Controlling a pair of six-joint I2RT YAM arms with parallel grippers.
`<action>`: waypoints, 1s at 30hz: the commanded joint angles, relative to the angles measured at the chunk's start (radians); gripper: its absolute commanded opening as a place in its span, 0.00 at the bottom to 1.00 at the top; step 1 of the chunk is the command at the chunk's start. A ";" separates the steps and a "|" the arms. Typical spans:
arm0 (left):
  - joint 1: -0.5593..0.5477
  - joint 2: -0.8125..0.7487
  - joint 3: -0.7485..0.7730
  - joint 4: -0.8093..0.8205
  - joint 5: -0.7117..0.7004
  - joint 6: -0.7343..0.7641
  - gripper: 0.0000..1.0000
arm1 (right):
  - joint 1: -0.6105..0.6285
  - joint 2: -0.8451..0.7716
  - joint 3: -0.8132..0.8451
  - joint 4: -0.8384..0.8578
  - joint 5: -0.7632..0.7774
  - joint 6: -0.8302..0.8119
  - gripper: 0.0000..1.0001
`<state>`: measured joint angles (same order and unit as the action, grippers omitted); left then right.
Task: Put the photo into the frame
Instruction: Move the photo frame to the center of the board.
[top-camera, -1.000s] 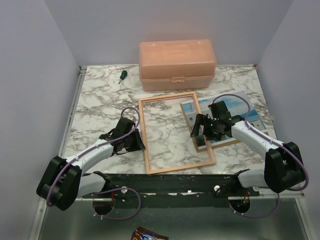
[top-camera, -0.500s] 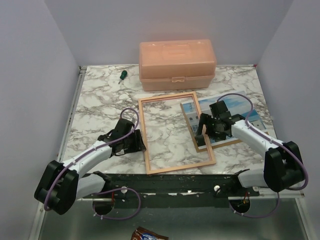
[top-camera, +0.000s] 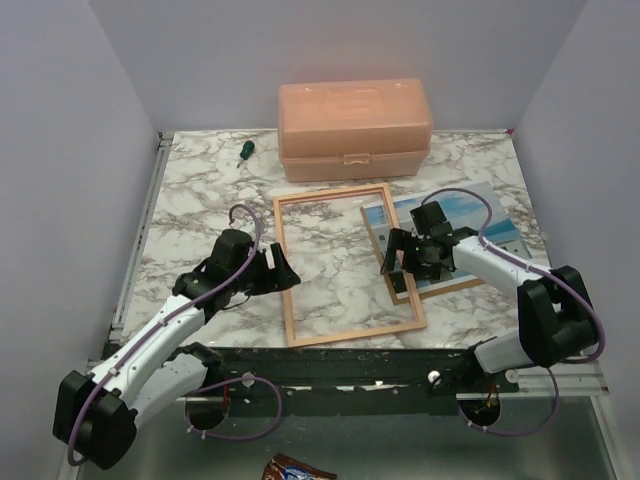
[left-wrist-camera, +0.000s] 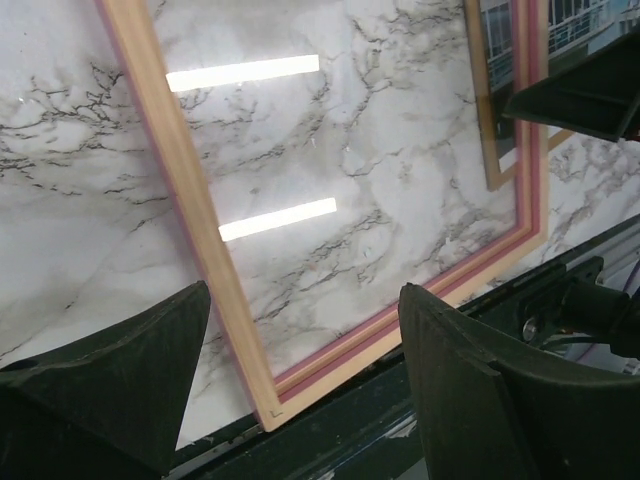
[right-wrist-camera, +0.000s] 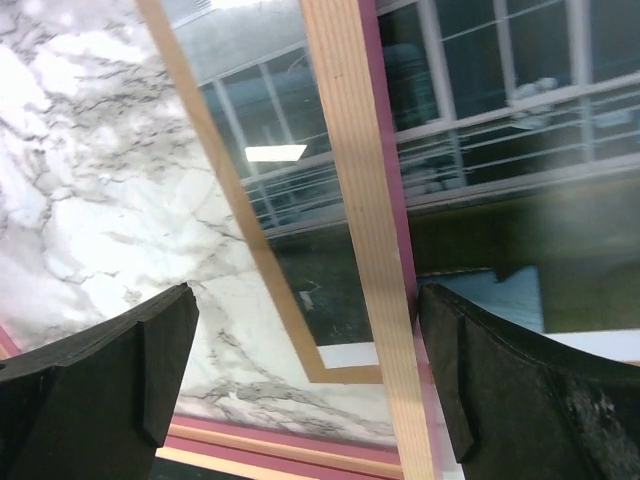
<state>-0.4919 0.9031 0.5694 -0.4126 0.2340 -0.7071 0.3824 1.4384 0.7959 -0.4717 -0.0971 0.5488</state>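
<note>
The frame (top-camera: 330, 192) lies flat in the middle of the marble table, pale wood side up with a pink lip showing (left-wrist-camera: 190, 210). My left gripper (top-camera: 283, 268) is open over its left rail near the front corner, jaws wide and holding nothing (left-wrist-camera: 305, 290). The photo (top-camera: 505, 238), white building against blue, lies on a brown backing board (top-camera: 440, 290) at the right, partly under the frame's right rail. My right gripper (top-camera: 398, 268) stands open astride that rail (right-wrist-camera: 365, 200), with the photo (right-wrist-camera: 480, 150) just beyond; its jaws (right-wrist-camera: 305, 290) do not close on the rail.
A peach plastic box (top-camera: 355, 125) stands at the back behind the frame. A green-handled screwdriver (top-camera: 243, 151) lies to its left. The black front edge of the table (top-camera: 360, 365) runs right below the frame's near rail.
My left gripper has opened and let go of the frame's left rail, and its arm has risen. The frame has shifted slightly left. The right gripper stays open on the right rail.
</note>
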 joint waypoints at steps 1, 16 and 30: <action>-0.002 -0.040 0.033 -0.048 0.041 0.005 0.78 | 0.051 0.053 0.041 0.070 -0.079 0.014 1.00; -0.002 -0.083 0.014 -0.071 0.054 -0.001 0.78 | 0.208 0.216 0.206 0.143 -0.096 0.063 1.00; -0.002 -0.092 0.011 -0.066 0.069 -0.007 0.78 | 0.283 0.264 0.268 0.147 -0.080 0.080 1.00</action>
<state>-0.4919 0.8223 0.5819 -0.4759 0.2699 -0.7074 0.6586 1.7222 1.0500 -0.3378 -0.1764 0.6086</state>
